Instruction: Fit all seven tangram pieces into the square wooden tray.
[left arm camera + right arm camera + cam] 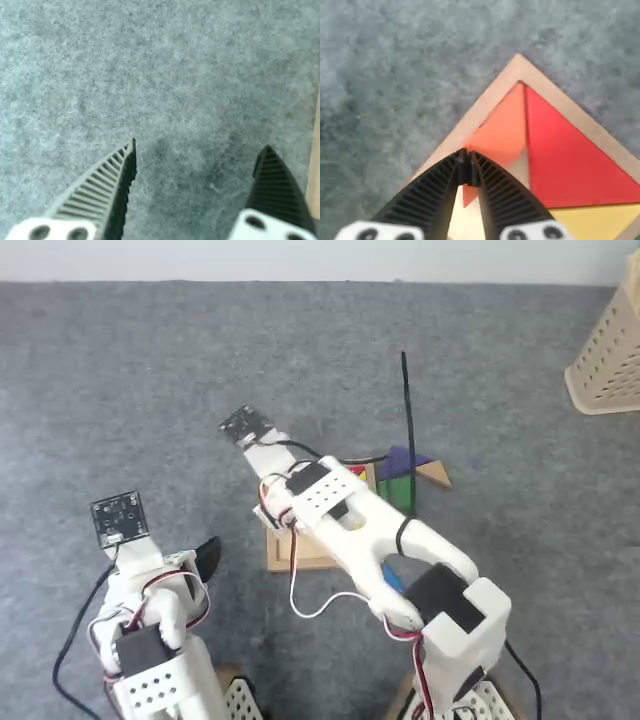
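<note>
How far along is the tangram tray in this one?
Done: the red triangle and a yellow piece lie in the tray. In hand: the right gripper, shut, is at the orange triangle, with bare wood beside it. To do: the purple piece, green piece and tan piece beside the tray look unseated.

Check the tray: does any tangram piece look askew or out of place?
Yes. In a corner of the tray the orange triangle sits askew: a wedge of bare wood shows between it and the red triangle. In the high view a tan piece lies off the tray, on the mat.
</note>
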Robot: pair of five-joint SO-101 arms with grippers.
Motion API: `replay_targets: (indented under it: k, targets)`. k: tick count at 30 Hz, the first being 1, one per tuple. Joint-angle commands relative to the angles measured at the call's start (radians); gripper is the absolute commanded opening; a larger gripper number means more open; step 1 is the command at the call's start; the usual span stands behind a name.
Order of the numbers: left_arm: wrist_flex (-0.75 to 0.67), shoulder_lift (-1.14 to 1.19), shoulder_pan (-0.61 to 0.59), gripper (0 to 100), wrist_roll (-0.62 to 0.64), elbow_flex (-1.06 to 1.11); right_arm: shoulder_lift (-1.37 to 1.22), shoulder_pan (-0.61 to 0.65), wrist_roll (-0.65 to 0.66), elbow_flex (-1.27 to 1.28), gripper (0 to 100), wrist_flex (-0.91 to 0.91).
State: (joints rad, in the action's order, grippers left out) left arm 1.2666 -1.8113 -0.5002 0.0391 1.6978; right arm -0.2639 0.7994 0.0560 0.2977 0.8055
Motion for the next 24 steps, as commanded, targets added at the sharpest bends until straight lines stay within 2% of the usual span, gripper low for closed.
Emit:
replay_targets:
  k: [1, 6, 17, 24]
  targets:
    - [-0.002, -0.012, 0.002, 35, -0.002, -0.013, -0.002, 0.027, -0.006, -0.023, 1.0, 0.019]
    - [-0.002, -0.012, 0.002, 35, -0.002, -0.013, 0.041, 0.007, -0.009, -0.02, 1.0, 0.024]
    - [-0.002, -0.012, 0.002, 35, -0.002, -0.013, 0.292, -0.027, -0.006, 0.006, 1.0, 0.213]
    - [-0.002, -0.012, 0.002, 35, -0.002, -0.013, 0.202, -0.07, -0.005, 0.103, 1.0, 0.084]
